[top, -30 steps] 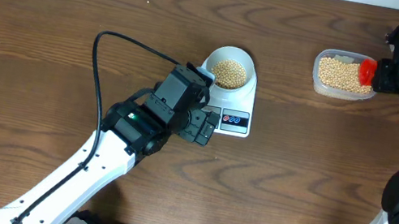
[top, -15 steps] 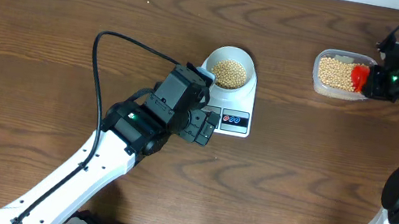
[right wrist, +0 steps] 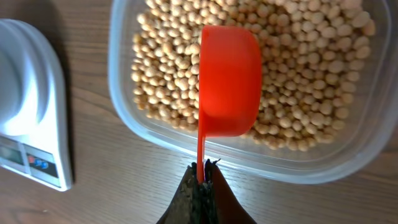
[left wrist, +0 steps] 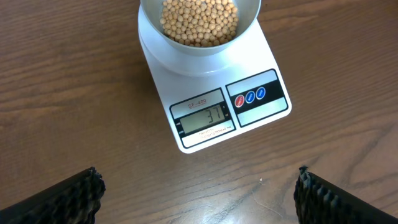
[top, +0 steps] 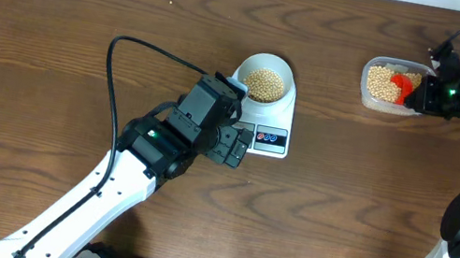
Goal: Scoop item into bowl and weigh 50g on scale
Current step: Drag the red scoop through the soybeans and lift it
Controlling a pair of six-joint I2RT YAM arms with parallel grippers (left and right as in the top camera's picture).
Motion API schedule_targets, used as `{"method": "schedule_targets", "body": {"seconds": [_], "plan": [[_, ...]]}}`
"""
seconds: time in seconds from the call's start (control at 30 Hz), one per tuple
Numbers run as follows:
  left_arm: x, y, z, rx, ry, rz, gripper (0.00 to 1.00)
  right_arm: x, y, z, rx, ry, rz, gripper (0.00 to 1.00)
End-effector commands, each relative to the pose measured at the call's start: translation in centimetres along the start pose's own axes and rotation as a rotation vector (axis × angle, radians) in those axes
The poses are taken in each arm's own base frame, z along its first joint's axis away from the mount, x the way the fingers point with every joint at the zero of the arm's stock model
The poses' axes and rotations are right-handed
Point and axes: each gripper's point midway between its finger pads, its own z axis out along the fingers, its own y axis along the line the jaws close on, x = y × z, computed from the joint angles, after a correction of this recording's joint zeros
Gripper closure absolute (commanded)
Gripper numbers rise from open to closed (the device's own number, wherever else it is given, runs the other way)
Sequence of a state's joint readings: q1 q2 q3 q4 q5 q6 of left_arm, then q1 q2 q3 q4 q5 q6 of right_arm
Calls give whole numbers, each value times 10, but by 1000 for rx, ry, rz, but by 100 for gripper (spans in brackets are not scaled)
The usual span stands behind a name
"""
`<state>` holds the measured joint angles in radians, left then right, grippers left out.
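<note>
**Leftward goes the red scoop (top: 399, 86) over the clear tub (top: 364, 98)**

Moved by the right gripper (right wrist: 202, 180), the red scoop has travelled from the tub's right edge a second ago to a spot above the soybeans (top: 378, 81) near the tub's middle. The jaws are clenched on the scoop's thin handle. At centre table (top: 59, 23), the left gripper (left wrist: 199, 196) has not shifted. Its jaws are released and spread wide, and it hangs just in front of the scale (left wrist: 205, 81). The pale bowl (left wrist: 252, 28) sits on the scale with a mound of soybeans inside, and the display (left wrist: 205, 117) appears to read 37. Tub and scale stand well apart, with the tub at the table's far right.
</note>
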<state>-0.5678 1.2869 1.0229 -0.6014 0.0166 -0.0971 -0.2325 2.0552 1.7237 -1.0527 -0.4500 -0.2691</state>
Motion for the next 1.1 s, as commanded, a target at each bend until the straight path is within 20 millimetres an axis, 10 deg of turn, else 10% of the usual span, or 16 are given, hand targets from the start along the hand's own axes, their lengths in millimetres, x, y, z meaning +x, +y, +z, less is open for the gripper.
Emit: {"method": "schedule_targets", "body": {"seconds": [0.0,0.57,1.07], "plan": [[-2,0,-1,-1,-6,10,0,-2,7,0,-99,-26,42,99],[-2,0,-1,-1,-5,10,0,-5,-6,-19,-282,-137,143,99],[-2,0,-1,-1,-6,10,0,-15,20,-60,-599,-288,109,99]]}}
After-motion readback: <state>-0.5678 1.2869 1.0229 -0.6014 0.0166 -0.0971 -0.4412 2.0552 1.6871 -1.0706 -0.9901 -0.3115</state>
